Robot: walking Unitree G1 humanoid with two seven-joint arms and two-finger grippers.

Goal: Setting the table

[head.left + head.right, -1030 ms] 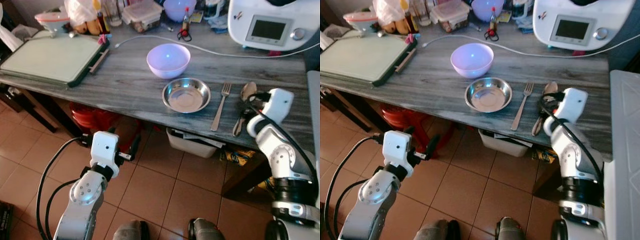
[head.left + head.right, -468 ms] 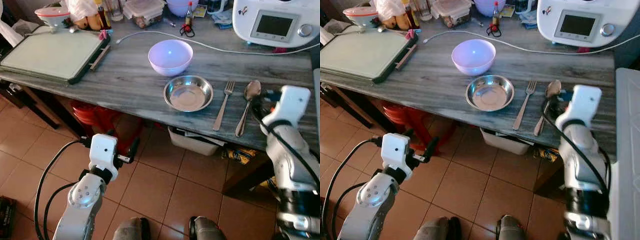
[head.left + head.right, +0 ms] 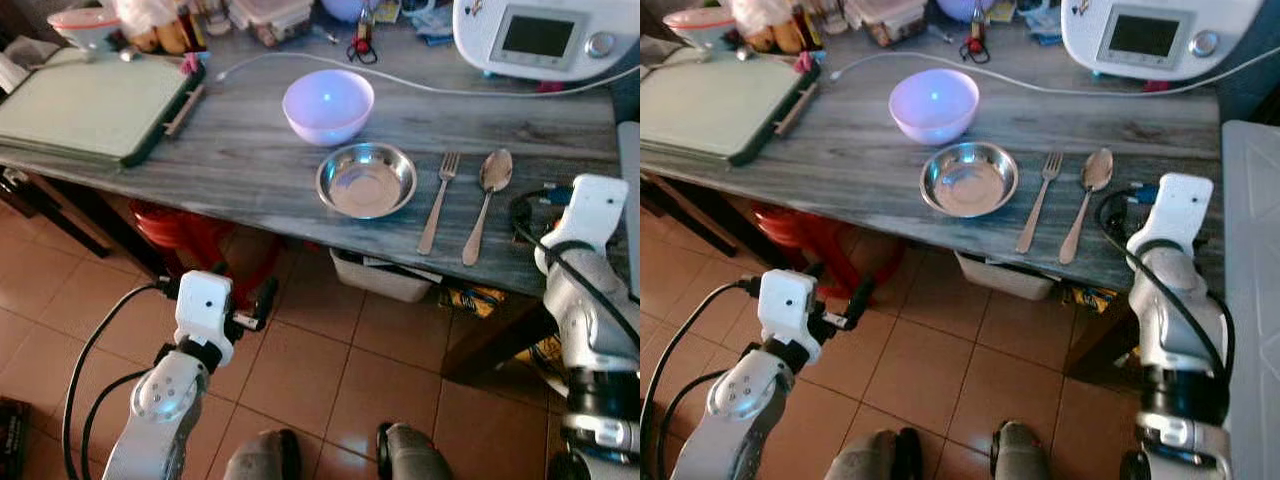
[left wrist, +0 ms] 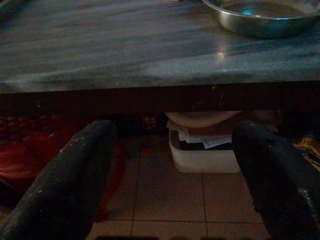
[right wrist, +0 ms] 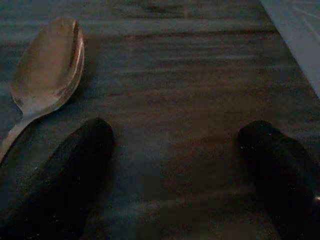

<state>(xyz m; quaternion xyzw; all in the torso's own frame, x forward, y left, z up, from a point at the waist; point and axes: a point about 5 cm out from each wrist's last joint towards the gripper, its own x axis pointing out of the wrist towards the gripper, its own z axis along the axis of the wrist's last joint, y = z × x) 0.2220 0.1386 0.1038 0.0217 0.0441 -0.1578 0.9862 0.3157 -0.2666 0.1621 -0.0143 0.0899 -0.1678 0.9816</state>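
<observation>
A spoon (image 3: 485, 194) lies flat on the grey wooden table (image 3: 250, 160), right of a fork (image 3: 438, 200). Left of the fork sits a shallow steel dish (image 3: 367, 180), with a lavender bowl (image 3: 328, 104) just behind it. My right gripper (image 5: 175, 175) is open and empty, low over bare table to the right of the spoon (image 5: 47, 65), near the table's right end. My left gripper (image 4: 175, 175) is open and empty just in front of the table's front edge, facing the steel dish (image 4: 265, 15) from a little above the table top.
A green board (image 3: 90, 100) covers the table's left part. A white kitchen machine (image 3: 540, 35) stands at the back right, its cable (image 3: 400, 85) crossing behind the bowl. Under the table are a red stool (image 3: 190, 230) and a white bin (image 3: 385, 275).
My right gripper has let go of the spoon and drawn back to the right. The spoon now lies by itself beside the fork. The camera view shifted slightly.
</observation>
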